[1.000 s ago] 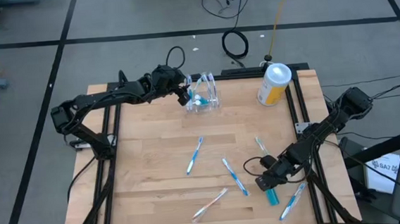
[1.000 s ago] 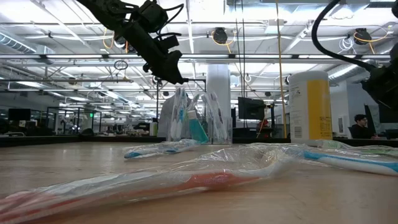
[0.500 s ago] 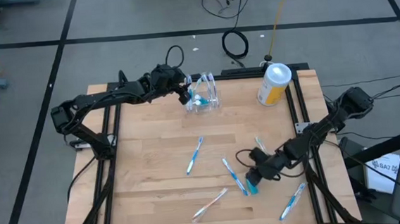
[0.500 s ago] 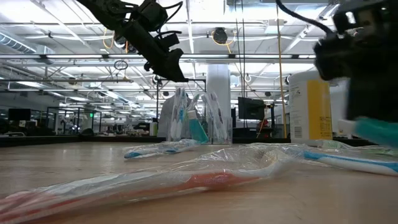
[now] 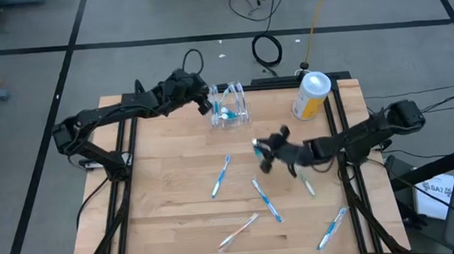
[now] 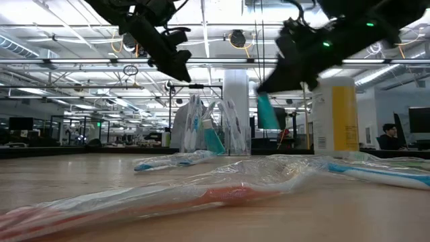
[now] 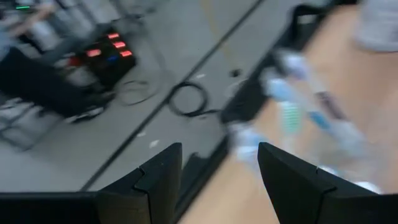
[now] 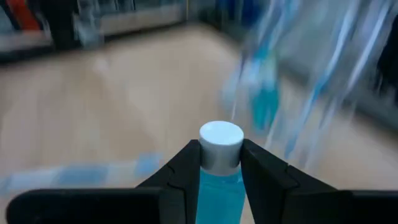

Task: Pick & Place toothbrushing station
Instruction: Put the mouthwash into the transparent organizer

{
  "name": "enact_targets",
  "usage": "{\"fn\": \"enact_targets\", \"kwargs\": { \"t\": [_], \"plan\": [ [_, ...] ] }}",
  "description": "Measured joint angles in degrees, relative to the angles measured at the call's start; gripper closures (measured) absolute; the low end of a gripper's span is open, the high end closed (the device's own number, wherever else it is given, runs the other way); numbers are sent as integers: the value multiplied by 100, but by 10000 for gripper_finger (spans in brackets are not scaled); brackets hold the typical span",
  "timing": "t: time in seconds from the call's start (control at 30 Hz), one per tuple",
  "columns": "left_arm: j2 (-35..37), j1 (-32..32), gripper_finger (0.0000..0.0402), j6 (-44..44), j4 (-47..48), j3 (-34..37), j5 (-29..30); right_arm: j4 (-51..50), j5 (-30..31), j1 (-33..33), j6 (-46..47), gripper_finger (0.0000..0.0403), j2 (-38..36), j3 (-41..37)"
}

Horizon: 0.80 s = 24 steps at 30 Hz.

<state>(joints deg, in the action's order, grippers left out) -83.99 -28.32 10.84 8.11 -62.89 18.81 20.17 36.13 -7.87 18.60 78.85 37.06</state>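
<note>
- The right gripper (image 5: 263, 155) hangs above the middle of the bench (image 5: 167, 187), its jaws pinching a small teal tube (image 8: 219, 180) by its white cap.
- The toothbrushing station (image 5: 230, 109) stands at about twelve o'clock from that gripper, near the bench's far edge, clear-walled, with brushes already upright inside.
- The left gripper (image 5: 204, 104) hovers just beside the station at its nine o'clock, jaws partly open and holding nothing.
- Loose wrapped toothbrushes (image 5: 220, 177) lie scattered toward six o'clock; the yellow canister (image 5: 311, 95) sits at the station's three o'clock.
- To do this well, I'd say: carry the tube high enough to clear the station's rim, line it up over the opening, keep it upright, then lower before letting go.
- The risk is nudging the light holder or the brushes in it; a slow descent should help.
</note>
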Motion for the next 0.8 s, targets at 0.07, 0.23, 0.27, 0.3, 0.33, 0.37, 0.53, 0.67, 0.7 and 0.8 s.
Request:
{"fn": "enact_targets", "kwargs": {
  "t": [0.07,0.23,0.27,0.3,0.33,0.37,0.53,0.67,0.7,0.8],
  "plan": [
    [167,-2,183,-25,138,0,344,998,-150,347,-998,312,0,0],
    [518,0,183,-20,181,0,548,2939,-1061,1259,-2494,312,194,0],
    [552,0,183,5,163,0,548,3272,-1484,1464,-2605,312,292,5],
    [589,0,183,30,154,0,549,3531,-1912,1660,-2643,312,402,7],
    [616,0,183,58,158,0,548,3767,-2357,1842,-2613,312,551,7],
    [626,0,183,63,143,0,552,3968,-2751,2005,-2512,312,720,19],
    [614,0,183,56,244,-4,552,3987,-3516,2601,-2616,312,1477,504],
    [606,0,183,52,469,-4,553,3370,-3959,3046,-2809,312,1810,1017],
    [606,0,183,51,526,-4,567,3119,-4043,3130,-2769,312,1825,1105],
    [606,-15,183,-53,682,-4,589,2613,-4073,3329,-2727,312,1862,1251]
  ]
}}
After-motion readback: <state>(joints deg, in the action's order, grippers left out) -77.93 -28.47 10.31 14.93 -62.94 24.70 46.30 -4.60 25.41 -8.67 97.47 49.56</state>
